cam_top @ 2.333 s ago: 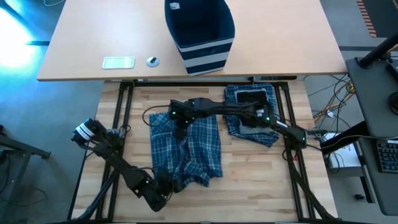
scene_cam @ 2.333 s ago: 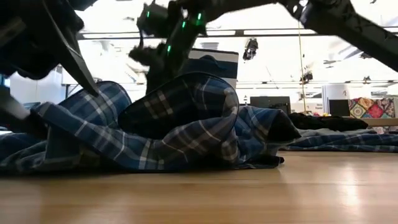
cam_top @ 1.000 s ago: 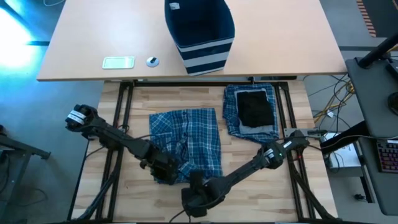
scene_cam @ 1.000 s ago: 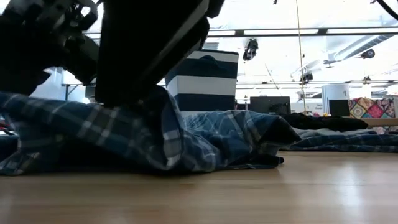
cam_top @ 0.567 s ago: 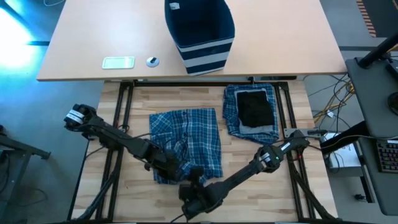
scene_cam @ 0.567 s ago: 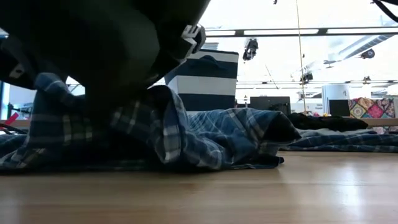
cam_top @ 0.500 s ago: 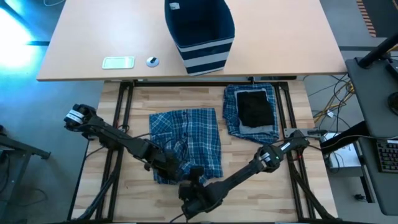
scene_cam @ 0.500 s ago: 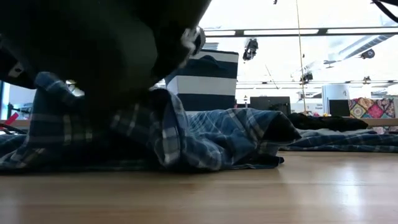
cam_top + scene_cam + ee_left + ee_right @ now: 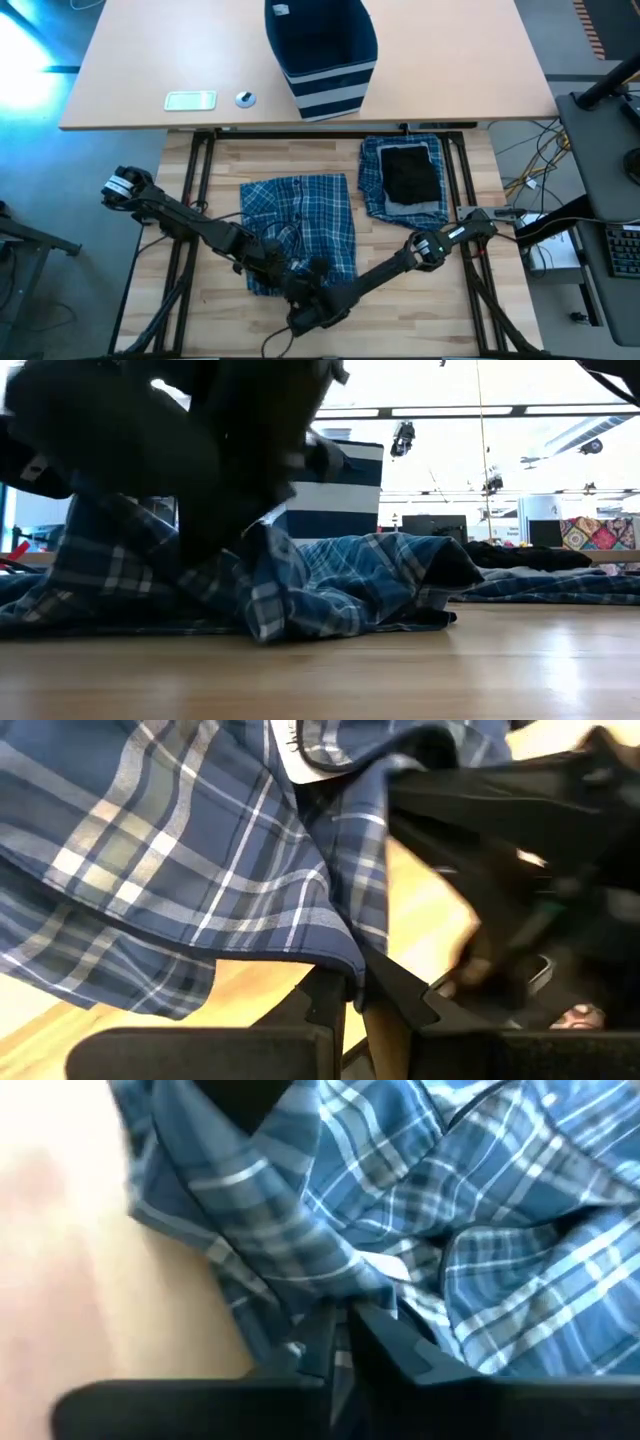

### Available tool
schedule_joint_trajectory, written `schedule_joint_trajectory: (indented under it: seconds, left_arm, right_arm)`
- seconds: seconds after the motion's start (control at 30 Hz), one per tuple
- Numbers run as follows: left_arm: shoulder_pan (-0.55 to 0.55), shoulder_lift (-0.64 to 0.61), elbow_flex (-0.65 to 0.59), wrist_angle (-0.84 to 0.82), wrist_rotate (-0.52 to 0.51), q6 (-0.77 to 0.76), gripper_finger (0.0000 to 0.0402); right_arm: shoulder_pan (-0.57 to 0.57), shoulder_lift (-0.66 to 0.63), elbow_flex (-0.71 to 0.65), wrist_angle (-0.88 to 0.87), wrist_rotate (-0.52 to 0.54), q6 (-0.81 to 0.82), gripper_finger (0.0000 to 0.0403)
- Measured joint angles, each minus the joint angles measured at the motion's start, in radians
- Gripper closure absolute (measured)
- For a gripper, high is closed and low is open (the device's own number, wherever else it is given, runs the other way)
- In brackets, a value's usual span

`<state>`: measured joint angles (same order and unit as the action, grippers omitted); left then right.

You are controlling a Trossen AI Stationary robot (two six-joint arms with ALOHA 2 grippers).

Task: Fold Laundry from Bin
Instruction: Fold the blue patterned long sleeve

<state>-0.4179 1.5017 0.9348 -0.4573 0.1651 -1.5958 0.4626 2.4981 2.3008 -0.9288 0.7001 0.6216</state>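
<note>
From above, left gripper (image 9: 268, 268) and right gripper (image 9: 312, 272) meet at the near hem of the plaid shirt (image 9: 300, 225) (bin (image 9: 320, 55) far off). Each wrist view shows fingers pinched tight on that hem.

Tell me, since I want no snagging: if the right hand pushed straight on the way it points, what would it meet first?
Probably more of the plaid garment it is already pinching: the right hand faces into its bunched folds, with nothing else visible ahead. Depth is uncertain.

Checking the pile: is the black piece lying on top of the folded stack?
Yes, the black piece lies on the folded stack in the high view.
</note>
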Motion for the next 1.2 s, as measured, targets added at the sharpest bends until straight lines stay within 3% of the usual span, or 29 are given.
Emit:
schedule_joint_trajectory:
  seconds: [0.1, 0.23, 0.3, 0.53, 0.77, 0.83, 0.97, 1.07, 1.2]
  left_arm:
    - [0.000, -0.001, 0.000, -0.017, -0.009, 0.035, 0.0388]
    - [0.000, -0.001, 0.000, -0.040, -0.030, 0.096, 0.0388]
    - [0.000, -0.002, 0.000, -0.035, -0.056, 0.116, 0.0388]
    - [0.047, -0.012, 0.001, -0.162, -0.138, 0.235, 0.0367]
    - [0.075, -0.003, -0.010, -0.251, -0.223, 0.316, 0.0298]
    - [0.075, 0.010, -0.010, -0.249, -0.235, 0.333, 0.0273]
    - [0.075, 0.044, -0.010, -0.249, -0.234, 0.335, 0.0227]
    - [0.068, 0.048, -0.007, -0.251, -0.209, 0.329, 0.0198]
    - [0.054, 0.023, 0.037, -0.294, -0.203, 0.314, 0.0169]
  right_arm:
    - [-0.019, -0.032, 0.032, -0.064, -0.178, 0.014, 0.0389]
    - [-0.044, -0.077, 0.042, -0.097, -0.564, -0.041, 0.0394]
    - [-0.048, -0.092, 0.044, -0.098, -0.678, -0.061, 0.0394]
    - [0.052, -0.095, 0.033, -0.185, -0.587, -0.290, 0.0362]
    - [0.125, -0.095, -0.019, -0.197, -0.268, -0.547, 0.0267]
    - [0.123, -0.095, -0.055, -0.165, -0.235, -0.592, 0.0249]
    - [0.090, -0.093, -0.129, -0.138, -0.242, -0.633, 0.0237]
    - [0.061, -0.092, -0.152, -0.132, -0.158, -0.637, 0.0237]
    - [-0.010, -0.121, -0.116, -0.115, -0.112, -0.486, 0.0236]
